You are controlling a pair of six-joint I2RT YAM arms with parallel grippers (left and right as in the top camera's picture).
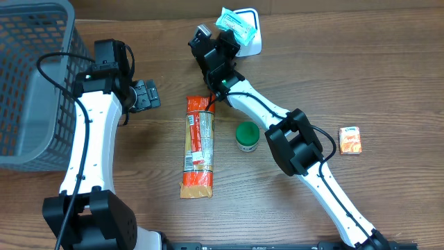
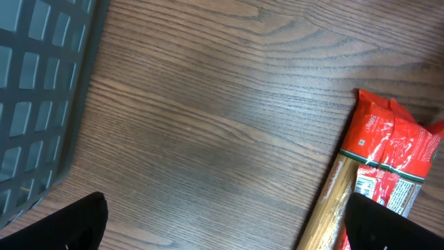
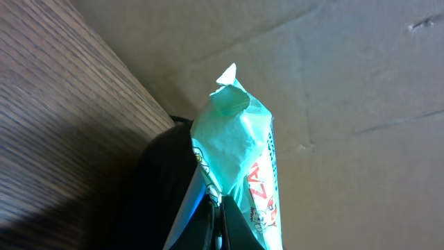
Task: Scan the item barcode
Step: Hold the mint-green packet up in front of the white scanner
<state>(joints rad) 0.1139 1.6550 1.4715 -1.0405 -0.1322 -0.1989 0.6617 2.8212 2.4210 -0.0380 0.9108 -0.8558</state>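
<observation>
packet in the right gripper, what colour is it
The packet is mint green with red lettering; the right wrist view shows it best.

The bench (image 1: 361,62) is brown with a streaky wood grain, and the basket (image 1: 28,83) is grey with a square lattice. The long packet (image 1: 198,146) is orange-red at both ends with a tan, white-labelled middle, the jar (image 1: 247,136) has a dark green lid over a white body, and the small sachet (image 1: 350,140) is orange. The pouch (image 1: 237,24) is mint green with red lettering, the stand (image 1: 253,43) is white, and both arms (image 1: 94,139) are white with black joints.
</observation>
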